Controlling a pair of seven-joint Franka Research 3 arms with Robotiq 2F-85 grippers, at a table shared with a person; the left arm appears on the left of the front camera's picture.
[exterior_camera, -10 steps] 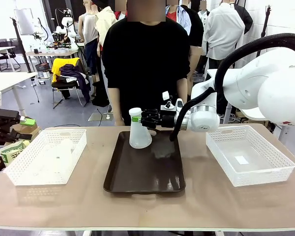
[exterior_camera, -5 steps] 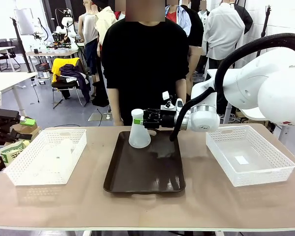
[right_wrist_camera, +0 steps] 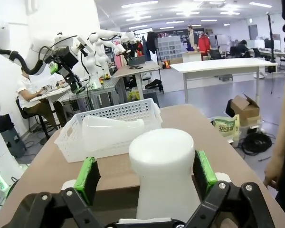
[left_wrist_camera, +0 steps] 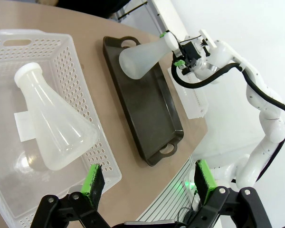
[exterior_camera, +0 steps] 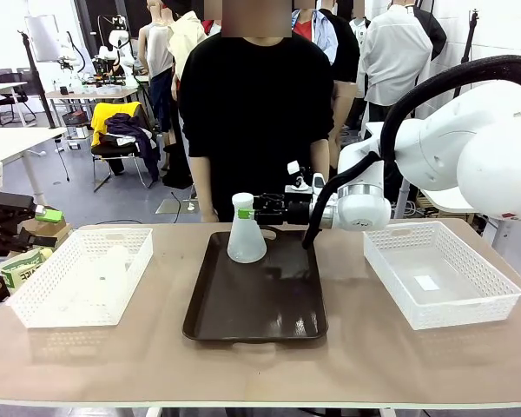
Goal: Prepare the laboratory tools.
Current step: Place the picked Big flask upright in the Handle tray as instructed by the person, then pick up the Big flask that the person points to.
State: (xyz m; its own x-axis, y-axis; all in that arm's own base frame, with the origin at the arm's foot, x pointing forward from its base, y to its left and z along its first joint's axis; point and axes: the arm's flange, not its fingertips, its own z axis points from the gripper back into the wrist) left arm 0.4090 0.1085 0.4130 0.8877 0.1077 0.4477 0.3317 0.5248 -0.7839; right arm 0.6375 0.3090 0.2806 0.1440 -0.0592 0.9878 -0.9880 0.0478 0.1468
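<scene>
The flask, upright at the tray's far end, looks light and slick. The right gripper straddles its neck loosely, which I judge the best hold. The left gripper gapes wide.

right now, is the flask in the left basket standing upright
No, the flask lies on its side on the floor of the white basket, as the left wrist view shows.

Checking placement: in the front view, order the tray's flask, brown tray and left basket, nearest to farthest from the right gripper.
1. The flask on the tray, between the right gripper's fingers.
2. The brown tray, just below.
3. The left basket, far left.
</scene>
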